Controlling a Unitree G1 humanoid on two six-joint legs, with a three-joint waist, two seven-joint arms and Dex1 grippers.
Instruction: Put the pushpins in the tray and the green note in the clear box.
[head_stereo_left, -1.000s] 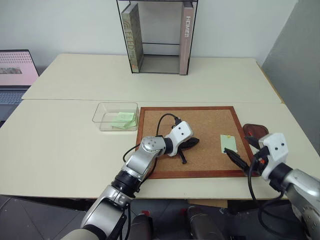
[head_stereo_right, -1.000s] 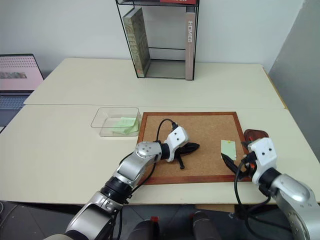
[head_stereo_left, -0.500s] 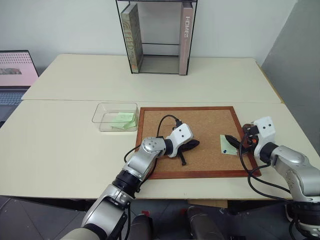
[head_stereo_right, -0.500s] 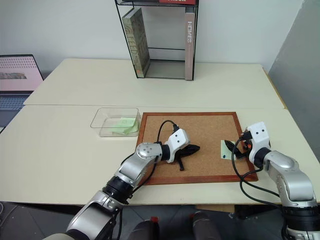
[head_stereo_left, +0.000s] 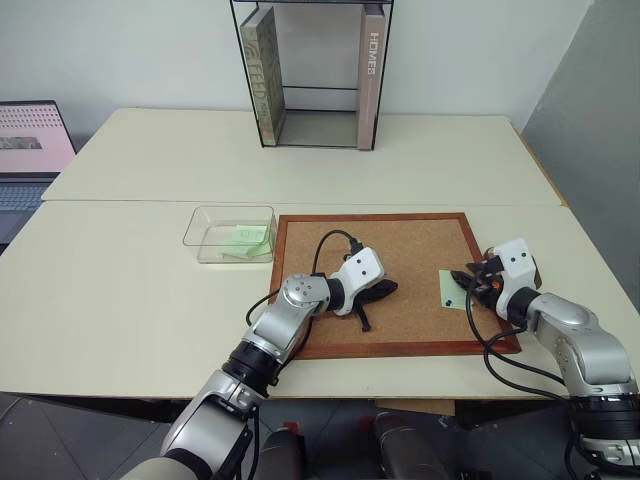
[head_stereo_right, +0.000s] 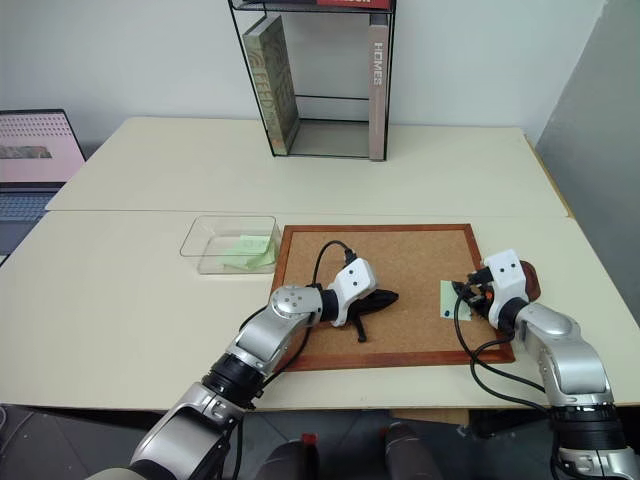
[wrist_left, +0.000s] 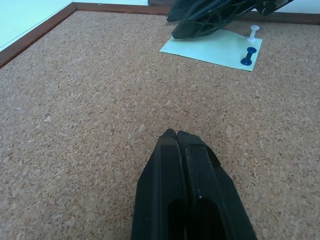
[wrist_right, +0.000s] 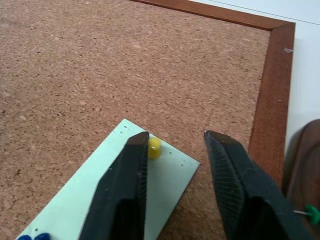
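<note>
As we look down on the corkboard (head_stereo_left: 375, 280), these lines give the scene.
Green note (wrist_right: 120, 200): pale green slip, flat on the cork near the board's right edge; long axis runs toward the board's far and near rails.
Pushpins: yellow pushpin (wrist_right: 154, 147) through the middle of its far edge, blue pushpin (wrist_left: 247, 55) at the near end.
Change: right gripper (wrist_right: 172, 145) has come forward over the note; its fingers have narrowed, still apart, holding nothing.
Left gripper (wrist_left: 177, 135): fingers pressed together, empty, mid-board.
Tray (head_stereo_right: 527, 278): just right of the board.
Clear box (head_stereo_left: 230, 233): left of the board, green paper inside.
</note>
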